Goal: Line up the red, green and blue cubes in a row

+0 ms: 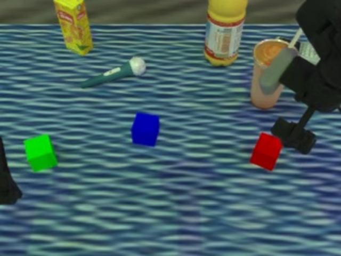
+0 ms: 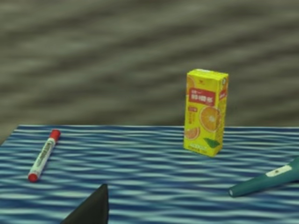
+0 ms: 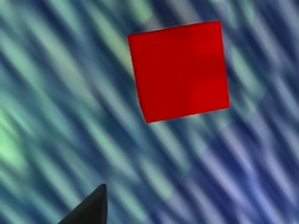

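Three cubes lie apart on the blue wavy cloth: the green cube (image 1: pixel 40 152) at the left, the blue cube (image 1: pixel 145 129) near the middle and the red cube (image 1: pixel 266 151) at the right. My right gripper (image 1: pixel 293 135) hovers open just right of the red cube, with nothing between its fingers. The right wrist view shows the red cube (image 3: pixel 180 71) ahead of one dark fingertip (image 3: pixel 92 210), apart from it. My left gripper (image 1: pixel 6 184) is parked open at the table's left edge, below the green cube; one fingertip (image 2: pixel 93 210) shows in the left wrist view.
Along the back stand a yellow juice carton (image 1: pixel 74 24) (image 2: pixel 205 112), an orange bottle (image 1: pixel 225 32) and a cup with a straw (image 1: pixel 269 72) close behind my right arm. A teal microphone (image 1: pixel 114 72) (image 2: pixel 266 179) lies behind the blue cube. A red-capped marker (image 2: pixel 43 155) lies off to one side.
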Available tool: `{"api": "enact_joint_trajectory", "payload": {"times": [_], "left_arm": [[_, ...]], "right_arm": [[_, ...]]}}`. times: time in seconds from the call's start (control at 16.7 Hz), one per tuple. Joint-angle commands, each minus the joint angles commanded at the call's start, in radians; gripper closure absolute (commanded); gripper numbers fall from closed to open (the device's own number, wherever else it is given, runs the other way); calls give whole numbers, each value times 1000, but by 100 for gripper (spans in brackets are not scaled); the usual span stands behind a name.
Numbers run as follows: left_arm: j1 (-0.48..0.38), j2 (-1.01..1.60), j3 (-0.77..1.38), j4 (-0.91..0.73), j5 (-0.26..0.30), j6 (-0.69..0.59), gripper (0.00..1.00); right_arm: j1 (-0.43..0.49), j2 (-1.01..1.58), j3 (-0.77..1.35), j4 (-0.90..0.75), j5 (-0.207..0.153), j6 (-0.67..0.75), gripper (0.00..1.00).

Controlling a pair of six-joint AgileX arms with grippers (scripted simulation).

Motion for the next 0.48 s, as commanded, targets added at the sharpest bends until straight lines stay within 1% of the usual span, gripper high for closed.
{"api": "enact_joint_trajectory", "payload": {"times": [0.24, 0.48], "left_arm": [[0, 0, 0, 0, 0, 0, 0], [0, 0, 0, 0, 0, 0, 0]], "right_arm": [[43, 221, 184, -113, -1, -74, 0], [58, 295, 251, -151, 0, -101, 0]]}}
